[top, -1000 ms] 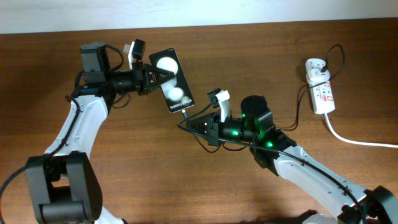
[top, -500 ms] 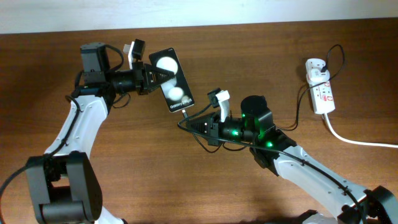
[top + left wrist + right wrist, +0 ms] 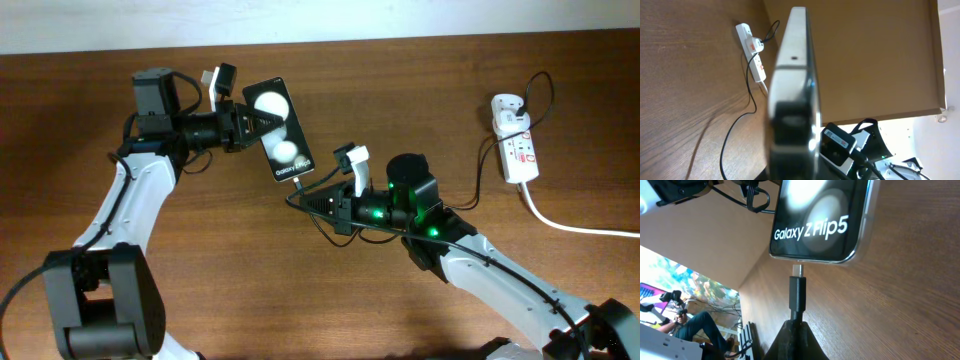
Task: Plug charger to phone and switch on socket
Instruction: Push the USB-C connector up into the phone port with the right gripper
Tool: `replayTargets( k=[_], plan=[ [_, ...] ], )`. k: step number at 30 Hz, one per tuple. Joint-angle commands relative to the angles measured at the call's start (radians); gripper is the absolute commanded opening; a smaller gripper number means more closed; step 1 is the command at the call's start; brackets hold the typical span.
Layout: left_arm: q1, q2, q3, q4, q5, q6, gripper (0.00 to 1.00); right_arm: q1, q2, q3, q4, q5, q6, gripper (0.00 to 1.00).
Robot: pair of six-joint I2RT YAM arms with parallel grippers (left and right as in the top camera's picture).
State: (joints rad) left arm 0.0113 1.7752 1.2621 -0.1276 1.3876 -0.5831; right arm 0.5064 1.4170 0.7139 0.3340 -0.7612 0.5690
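Note:
The phone (image 3: 277, 131), a black slab with two white discs, is held off the table by my left gripper (image 3: 243, 128), which is shut on its upper end. In the left wrist view the phone (image 3: 794, 75) shows edge-on. My right gripper (image 3: 314, 200) is shut on the charger's black plug (image 3: 797, 292), just behind it. The plug's metal tip (image 3: 797, 270) meets the port in the phone's lettered end (image 3: 812, 227), with part of the tip still showing. The socket (image 3: 516, 140) lies at the far right with its white adapter and the black cable (image 3: 478, 180) attached.
The socket's thick white cord (image 3: 570, 225) runs off to the right edge. The black cable loops in the air by the right gripper (image 3: 330, 235). In the left wrist view the socket (image 3: 753, 54) and cable (image 3: 735, 127) show against the brown table.
The left gripper and the phone have shifted very slightly to the right, toward the plug. The right arm has hardly moved.

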Motion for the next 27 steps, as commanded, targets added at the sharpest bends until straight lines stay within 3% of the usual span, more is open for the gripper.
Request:
replayTargets(
  k=[1, 27],
  plan=[
    [-0.004, -0.007, 0.008, 0.008, 0.030, 0.024, 0.00, -0.004, 0.003, 0.004, -0.001, -0.006, -0.011, 0.04],
    [-0.037, -0.007, 0.008, 0.004, -0.008, 0.061, 0.00, -0.030, 0.003, 0.004, -0.001, -0.018, 0.008, 0.04]
  ],
)
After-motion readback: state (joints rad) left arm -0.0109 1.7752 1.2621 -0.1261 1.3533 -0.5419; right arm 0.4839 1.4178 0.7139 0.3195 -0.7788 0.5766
